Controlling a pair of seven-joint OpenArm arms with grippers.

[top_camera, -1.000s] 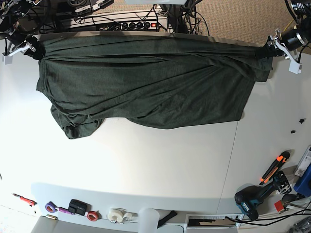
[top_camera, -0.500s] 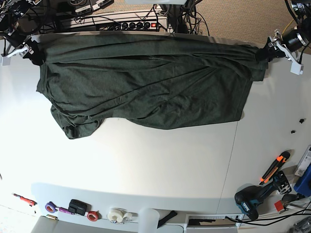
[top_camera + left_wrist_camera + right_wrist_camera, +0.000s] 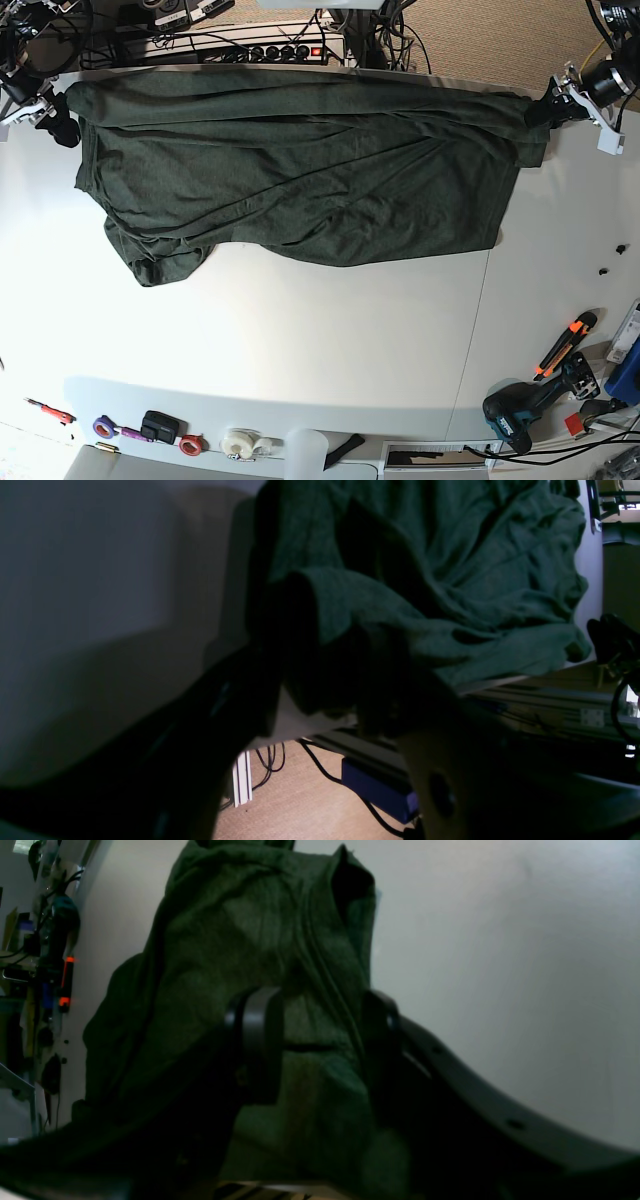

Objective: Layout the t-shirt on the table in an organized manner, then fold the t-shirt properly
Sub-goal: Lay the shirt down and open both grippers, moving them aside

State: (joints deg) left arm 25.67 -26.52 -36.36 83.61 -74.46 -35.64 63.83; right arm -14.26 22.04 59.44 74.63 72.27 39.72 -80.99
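Left wrist view: the left hand (image 3: 350,715) is dark and blurred, but it appears to be letting go of a bunched corner of the t-shirt (image 3: 450,580) at the worktop (image 3: 100,605) edge.

Right wrist view: the right hand (image 3: 315,1040) has its fingers (image 3: 255,1040) spread, with cloth lying between them and not pinched.

Base view: the t-shirt (image 3: 300,170) lies stretched along the far edge of the worktop (image 3: 330,340), wrinkled, one sleeve crumpled at the near corner. The laying-out step is in hand. Next, I judge, the cloth needs drawing toward the worktop's middle and that crumpled sleeve smoothing flat before any fold.
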